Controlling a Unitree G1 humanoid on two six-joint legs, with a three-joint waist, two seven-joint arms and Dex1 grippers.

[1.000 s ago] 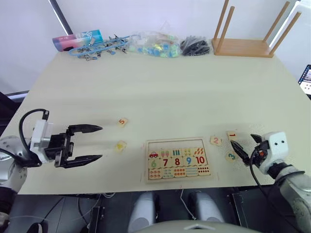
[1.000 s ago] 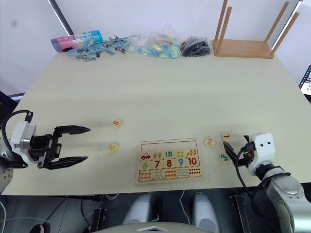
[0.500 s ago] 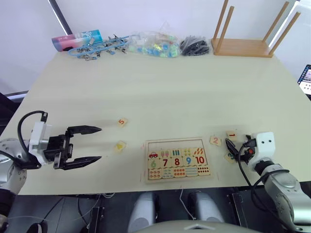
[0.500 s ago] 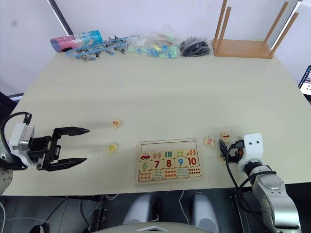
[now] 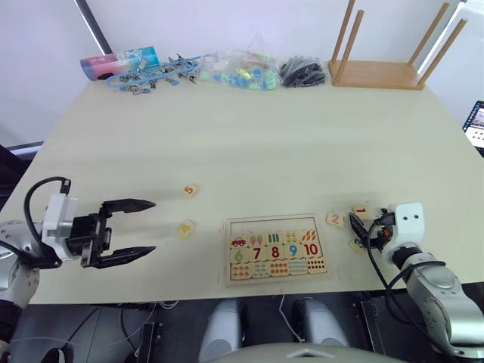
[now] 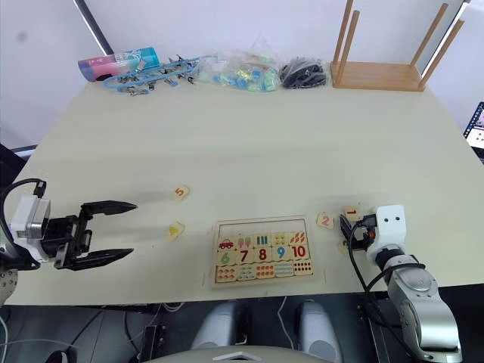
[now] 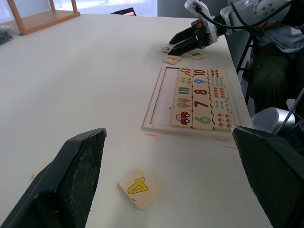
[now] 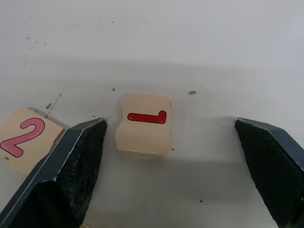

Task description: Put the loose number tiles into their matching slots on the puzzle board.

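Where the pale cream table (image 5: 249,144) meets its near edge lies the puzzle board (image 5: 277,247), flat; its first row is bare wood, the lower rows filled with picture tiles and the digits 6, 7, 8, 9, 10.

Right gripper (image 6: 348,231) — fingers apart, low over the table just right of the board. The red 1 tile (image 8: 144,124) lies between its fingertips, touching neither; the pink 2 tile (image 8: 26,139) sits just beside one finger. The green 3 tile (image 5: 357,244) is partly hidden under this gripper.

Left gripper (image 5: 149,225) — fingers wide apart, empty, well to the left of the board. The yellow 4 tile (image 7: 139,188) lies on the table between gripper and board; the orange 5 tile (image 5: 190,190) lies a little farther back.

Far edge, left to right: a pink-and-blue packet (image 5: 121,62) with unreadable print, blue clips (image 5: 155,74), a clear bag of coloured pieces (image 5: 240,69), a black bundle (image 5: 305,72), and an upturned wooden stool (image 5: 386,53). A white wall stands behind.
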